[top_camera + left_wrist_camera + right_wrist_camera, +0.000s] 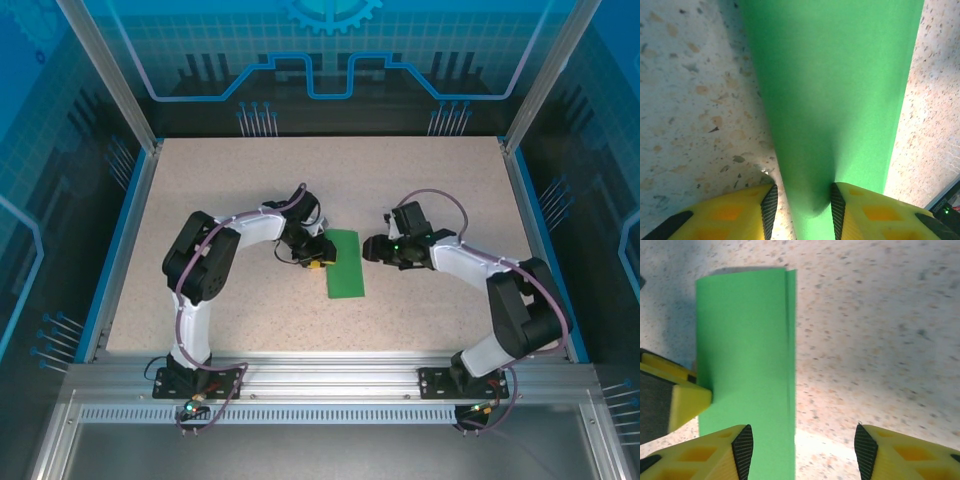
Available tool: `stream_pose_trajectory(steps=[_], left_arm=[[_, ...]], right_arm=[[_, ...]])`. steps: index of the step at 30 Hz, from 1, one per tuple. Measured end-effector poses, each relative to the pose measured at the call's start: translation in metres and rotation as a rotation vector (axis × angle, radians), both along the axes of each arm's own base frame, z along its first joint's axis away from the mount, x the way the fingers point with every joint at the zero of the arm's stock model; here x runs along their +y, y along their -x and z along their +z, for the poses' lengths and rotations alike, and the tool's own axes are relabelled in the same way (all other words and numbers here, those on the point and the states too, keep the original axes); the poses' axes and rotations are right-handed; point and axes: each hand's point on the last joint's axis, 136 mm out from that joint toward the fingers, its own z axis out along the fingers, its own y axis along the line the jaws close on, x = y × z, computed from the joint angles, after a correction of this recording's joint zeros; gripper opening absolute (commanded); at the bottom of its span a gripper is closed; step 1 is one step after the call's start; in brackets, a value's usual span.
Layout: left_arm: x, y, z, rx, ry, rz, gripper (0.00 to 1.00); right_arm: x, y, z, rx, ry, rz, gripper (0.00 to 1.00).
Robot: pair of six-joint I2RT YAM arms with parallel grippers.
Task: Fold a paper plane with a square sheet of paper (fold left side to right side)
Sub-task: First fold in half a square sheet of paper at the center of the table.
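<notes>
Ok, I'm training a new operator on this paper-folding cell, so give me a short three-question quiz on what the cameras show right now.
1. True or false: the right gripper has its jaws open.
2. The green sheet is: A) a flat full square, B) a narrow folded rectangle, C) a pointed dart.
3. Which gripper's pads have the sheet between them, touching it on both sides?
Key: 1 true; 2 B; 3 neither gripper.

desk (330,180) open beyond and before the green paper (345,274); left gripper (315,263) and right gripper (369,248) crowd its sides.
</notes>
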Motion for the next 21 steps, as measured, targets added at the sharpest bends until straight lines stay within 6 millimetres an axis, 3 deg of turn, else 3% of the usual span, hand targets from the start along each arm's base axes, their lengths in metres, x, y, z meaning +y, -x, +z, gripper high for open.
stream_pose_trajectory(steps=[8, 21], left_arm=[[-0.001, 0.000, -0.001, 0.018, -0.026, -0.005, 0.38], [-0.002, 0.001, -0.002, 0.038, -0.067, -0.016, 0.38]], right_arm=[[-0.018, 0.002, 0.008, -0.036, 0.020, -0.054, 0.64], [-0.019, 0.001, 0.011, -0.048, 0.021, -0.059, 0.65]])
